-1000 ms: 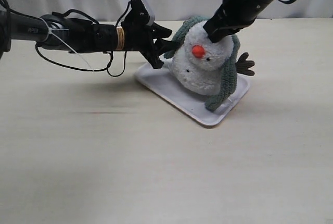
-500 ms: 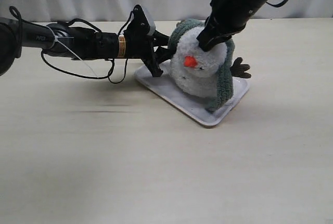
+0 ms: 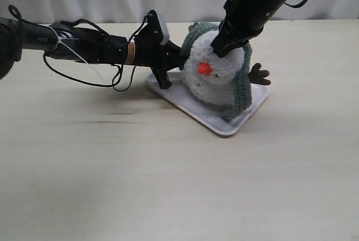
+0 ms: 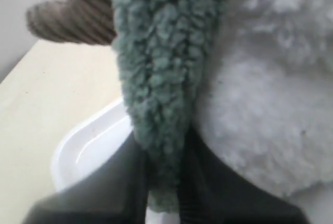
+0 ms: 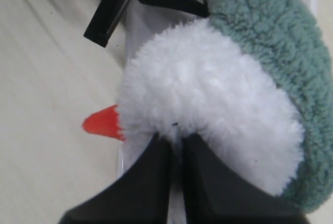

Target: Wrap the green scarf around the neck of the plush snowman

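The plush snowman (image 3: 216, 78) stands on a white tray (image 3: 185, 102), orange nose (image 3: 205, 68) facing front-left. The green scarf (image 3: 242, 87) lies over the back of its head and hangs down its right side. My left gripper (image 3: 178, 56) is closing on the scarf's other end at the snowman's left; in the left wrist view the scarf (image 4: 161, 78) runs between the dark fingers (image 4: 132, 177). My right gripper (image 3: 221, 43) pinches the white fluff at the top of the head; the right wrist view shows its fingers (image 5: 151, 182) shut on the snowman's fur (image 5: 208, 99).
A brown corduroy arm (image 3: 259, 74) sticks out on the right over the tray edge; another arm (image 4: 73, 18) shows in the left wrist view. The pale wooden table (image 3: 140, 174) stretches around the tray. A white curtain hangs behind.
The left gripper has moved down at the scarf end, close against the snowman's left side. The right gripper moved slightly left, turning the snowman's head so the nose points more front-left.
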Action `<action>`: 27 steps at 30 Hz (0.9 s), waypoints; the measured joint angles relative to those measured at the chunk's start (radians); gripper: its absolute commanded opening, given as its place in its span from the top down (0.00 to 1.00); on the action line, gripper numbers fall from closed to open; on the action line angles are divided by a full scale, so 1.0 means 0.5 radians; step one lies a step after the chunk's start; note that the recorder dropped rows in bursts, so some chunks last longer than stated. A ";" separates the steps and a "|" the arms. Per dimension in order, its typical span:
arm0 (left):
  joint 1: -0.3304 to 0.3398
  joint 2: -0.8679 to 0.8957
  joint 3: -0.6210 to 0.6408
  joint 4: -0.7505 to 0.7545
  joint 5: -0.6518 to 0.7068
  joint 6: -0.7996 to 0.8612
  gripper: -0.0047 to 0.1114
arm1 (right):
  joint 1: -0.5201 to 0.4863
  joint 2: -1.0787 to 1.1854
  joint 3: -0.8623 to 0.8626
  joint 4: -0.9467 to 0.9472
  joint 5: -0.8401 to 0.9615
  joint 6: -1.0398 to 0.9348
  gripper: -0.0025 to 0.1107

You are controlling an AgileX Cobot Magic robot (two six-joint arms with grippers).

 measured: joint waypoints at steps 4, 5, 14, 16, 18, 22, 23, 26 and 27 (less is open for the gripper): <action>0.000 -0.093 0.000 0.289 0.017 -0.308 0.96 | 0.000 0.000 0.000 0.000 -0.013 0.026 0.94; 0.000 -0.128 0.000 0.366 0.013 -0.405 0.96 | 0.000 0.000 0.000 0.000 -0.013 0.029 0.94; 0.000 -0.231 0.000 0.610 -0.114 -1.034 0.96 | 0.000 -0.001 0.000 -0.009 -0.021 0.033 0.94; 0.000 -0.231 0.000 0.615 -0.114 -1.135 0.96 | 0.000 -0.001 0.000 -0.012 -0.021 0.033 0.94; 0.000 -0.231 0.000 0.615 -0.118 -1.211 0.96 | 0.000 -0.001 0.000 -0.012 -0.021 0.033 0.94; 0.042 -0.231 0.004 0.615 -0.140 -1.310 0.96 | 0.000 -0.001 0.000 -0.012 -0.021 0.033 0.94; 0.064 -0.232 0.015 0.615 -0.152 -1.322 0.96 | 0.000 -0.001 0.000 -0.012 -0.021 0.033 0.94; 0.142 -0.235 0.062 0.615 -0.210 -1.347 0.96 | 0.000 -0.001 0.000 -0.012 -0.021 0.033 0.94; 0.173 -0.235 0.069 0.615 -0.233 -1.369 0.96 | 0.000 -0.001 0.000 -0.012 -0.021 0.033 0.94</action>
